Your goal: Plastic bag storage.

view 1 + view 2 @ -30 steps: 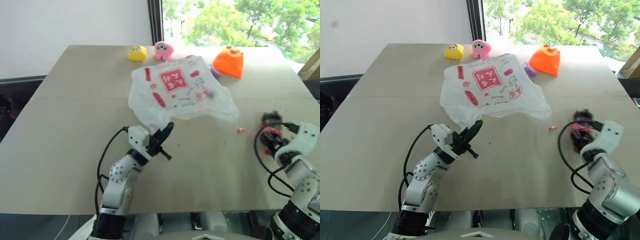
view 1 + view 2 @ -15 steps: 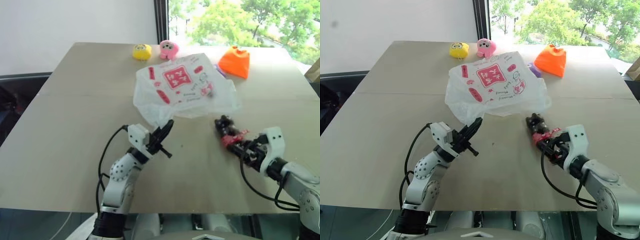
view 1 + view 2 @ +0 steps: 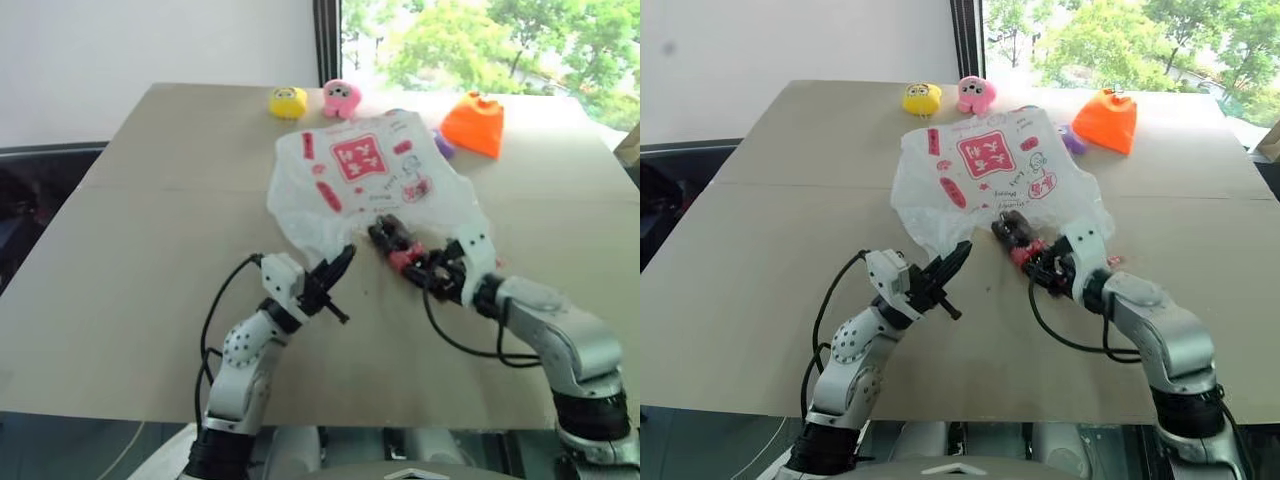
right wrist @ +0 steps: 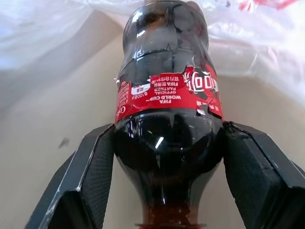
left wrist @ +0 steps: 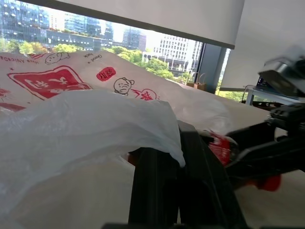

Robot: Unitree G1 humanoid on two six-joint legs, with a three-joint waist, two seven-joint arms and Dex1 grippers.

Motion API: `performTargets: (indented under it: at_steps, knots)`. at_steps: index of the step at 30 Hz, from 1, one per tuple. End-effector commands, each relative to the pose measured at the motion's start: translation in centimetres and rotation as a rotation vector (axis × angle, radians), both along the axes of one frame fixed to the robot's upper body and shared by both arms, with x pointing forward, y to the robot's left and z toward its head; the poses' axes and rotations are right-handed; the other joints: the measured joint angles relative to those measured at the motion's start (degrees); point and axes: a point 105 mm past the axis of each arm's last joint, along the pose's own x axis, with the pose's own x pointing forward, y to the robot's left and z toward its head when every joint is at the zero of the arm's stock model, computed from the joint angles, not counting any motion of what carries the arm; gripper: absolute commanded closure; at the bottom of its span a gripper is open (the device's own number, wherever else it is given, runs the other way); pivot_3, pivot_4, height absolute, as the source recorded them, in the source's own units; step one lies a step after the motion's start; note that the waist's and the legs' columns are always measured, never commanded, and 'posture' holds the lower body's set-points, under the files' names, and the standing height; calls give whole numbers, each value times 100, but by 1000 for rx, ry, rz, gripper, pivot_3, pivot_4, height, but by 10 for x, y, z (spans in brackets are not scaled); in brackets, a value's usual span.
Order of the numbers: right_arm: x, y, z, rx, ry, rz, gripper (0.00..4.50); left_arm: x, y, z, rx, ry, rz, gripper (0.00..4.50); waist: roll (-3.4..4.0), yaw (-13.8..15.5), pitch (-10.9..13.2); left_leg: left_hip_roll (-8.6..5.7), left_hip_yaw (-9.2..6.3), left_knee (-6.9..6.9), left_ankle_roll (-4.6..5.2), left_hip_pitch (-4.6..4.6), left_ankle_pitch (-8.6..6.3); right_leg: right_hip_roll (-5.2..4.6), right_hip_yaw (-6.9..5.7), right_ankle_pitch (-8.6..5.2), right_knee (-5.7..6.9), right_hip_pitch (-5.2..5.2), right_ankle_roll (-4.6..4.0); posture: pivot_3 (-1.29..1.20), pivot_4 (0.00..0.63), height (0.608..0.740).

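Note:
The plastic bag [image 3: 365, 175], thin translucent white with a red square logo, lies crumpled on the far middle of the table. My left gripper [image 3: 340, 262] is shut on the bag's near edge and holds it a little off the table; in the left wrist view the film [image 5: 86, 119] drapes over the closed fingers [image 5: 157, 181]. My right gripper [image 4: 167, 130] is shut on a dark cola bottle [image 4: 167, 95] with a red label. The bottle [image 3: 392, 243] points at the bag's near edge, just right of the left gripper.
A yellow toy [image 3: 287, 101] and a pink toy [image 3: 342, 98] sit at the table's far edge. An orange cloth pouch [image 3: 475, 122] stands at the far right, with a small purple thing [image 3: 443, 147] beside it. The tan table [image 3: 130, 260] is bare on the left.
My right arm has swung left from the table's right side, bringing the bottle up to the bag's near edge. The left gripper has kept its hold in place.

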Motion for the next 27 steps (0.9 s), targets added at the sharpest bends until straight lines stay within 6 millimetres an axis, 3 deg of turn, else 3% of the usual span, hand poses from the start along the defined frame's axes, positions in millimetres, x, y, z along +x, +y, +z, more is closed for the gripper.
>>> performTargets:
  at_steps: [1, 5, 11, 19, 23, 27]
  knots:
    - [11, 11, 21, 5, -116, 31, 1663, -5, -1, 14, -13, -65, -2, 4500, 1, 22, 0, 0, 5, 0, 0, 0, 0, 0, 4, 0, -1, -2, 0, 0, 150, 740]
    - [16, 24, 28, 9, -155, 80, 1663, -3, 0, 18, -30, -76, 26, 4500, 2, 32, 1, 0, 6, 3, 1, 2, 0, 0, 4, 1, 4, -2, 0, 0, 150, 740]
    - [1, 31, 30, 6, -142, 217, 1663, 11, 13, 39, -154, -106, 145, 4500, 1, 62, 2, -1, 0, 5, 2, -6, -1, -3, 0, 1, 1, -2, 1, 0, 150, 740]
    - [-2, 38, 33, 4, -146, 273, 1663, 5, 2, 46, -162, -134, 99, 4500, 1, 54, 2, -1, 0, 7, 2, -5, -1, -3, -1, 1, 3, -2, 1, 0, 150, 740]
    - [6, 47, 34, 14, -151, 276, 1663, -16, -17, 33, -84, -123, -64, 4500, 2, 33, 2, -1, 1, 8, 1, -5, -1, -2, 1, 1, 4, -2, 1, 0, 150, 740]
    - [34, 57, 48, 71, -204, 186, 1663, -28, -20, 20, -81, -66, -132, 4500, 5, 30, 5, 1, 10, 8, 1, 4, -1, 1, -4, 1, 12, -5, 0, 0, 150, 740]
